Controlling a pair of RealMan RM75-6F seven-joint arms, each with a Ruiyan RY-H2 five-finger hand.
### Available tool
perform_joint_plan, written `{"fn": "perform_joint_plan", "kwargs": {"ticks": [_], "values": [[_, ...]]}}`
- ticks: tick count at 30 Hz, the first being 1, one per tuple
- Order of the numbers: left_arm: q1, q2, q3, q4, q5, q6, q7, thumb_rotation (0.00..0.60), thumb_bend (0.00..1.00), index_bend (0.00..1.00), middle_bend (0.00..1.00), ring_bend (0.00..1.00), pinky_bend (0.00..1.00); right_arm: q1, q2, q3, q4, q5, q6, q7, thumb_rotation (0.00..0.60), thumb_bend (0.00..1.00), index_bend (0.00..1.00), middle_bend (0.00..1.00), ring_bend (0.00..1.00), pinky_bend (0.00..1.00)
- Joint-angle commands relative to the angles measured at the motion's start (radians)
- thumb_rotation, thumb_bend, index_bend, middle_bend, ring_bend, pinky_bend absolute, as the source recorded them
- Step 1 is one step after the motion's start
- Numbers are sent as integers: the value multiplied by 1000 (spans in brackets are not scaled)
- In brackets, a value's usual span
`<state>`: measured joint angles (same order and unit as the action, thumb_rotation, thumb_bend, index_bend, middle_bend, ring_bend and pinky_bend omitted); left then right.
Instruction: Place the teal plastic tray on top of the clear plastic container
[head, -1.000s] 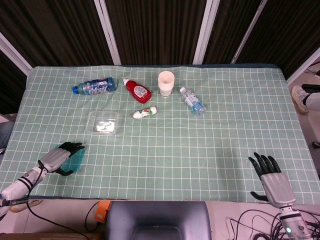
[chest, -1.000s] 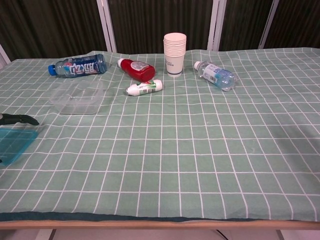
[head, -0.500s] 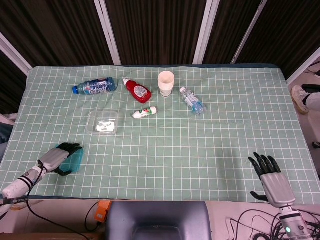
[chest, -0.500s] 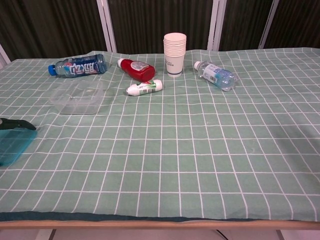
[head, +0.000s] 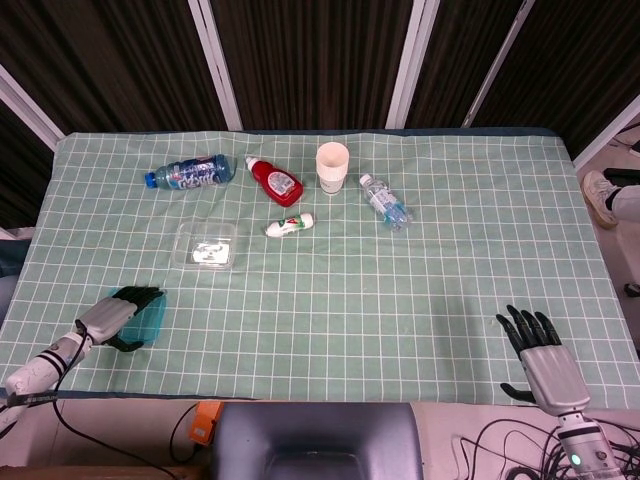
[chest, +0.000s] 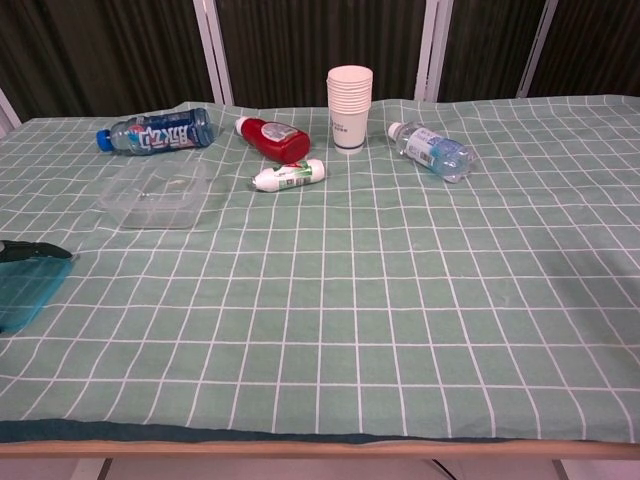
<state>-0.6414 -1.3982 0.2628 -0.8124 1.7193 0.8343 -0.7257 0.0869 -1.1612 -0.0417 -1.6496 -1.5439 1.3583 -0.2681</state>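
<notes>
Nearby, clear plastic container, blue-capped bottle, red bottle, paper cups.

Three bottles are lying around a stack of paper cups standing on the green checked tablecloth: a blue-labelled bottle, a red bottle and a clear water bottle, with a small white bottle just beside the red one.

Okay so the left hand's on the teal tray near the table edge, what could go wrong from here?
1. The teal tray sits at the table's near left corner under the left hand; a loose grip might let it slide off the edge.
2. The clear container looks light and shallow; setting the tray down off-center could push or tip it.
3. The small white bottle lies just right of the container, so an overshoot might knock it rolling.
</notes>
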Motion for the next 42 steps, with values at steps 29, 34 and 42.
{"fn": "perform_joint_plan", "kwargs": {"ticks": [29,34,42], "values": [[-89,247,-157,-367,-135,34,171,600,281,0,702,632,751,6,4,0,2,6,-10,7,600,65,0,0,0,0],[-197,323,-252,-535,-278,-145,352,600,283,0,701,631,751,12,6,5,3,19,-22,14,600,65,0,0,0,0],[-370,275,-341,-543,-591,-390,593,600,283,0,702,631,752,22,16,18,4,48,-41,38,600,65,0,0,0,0]]}}
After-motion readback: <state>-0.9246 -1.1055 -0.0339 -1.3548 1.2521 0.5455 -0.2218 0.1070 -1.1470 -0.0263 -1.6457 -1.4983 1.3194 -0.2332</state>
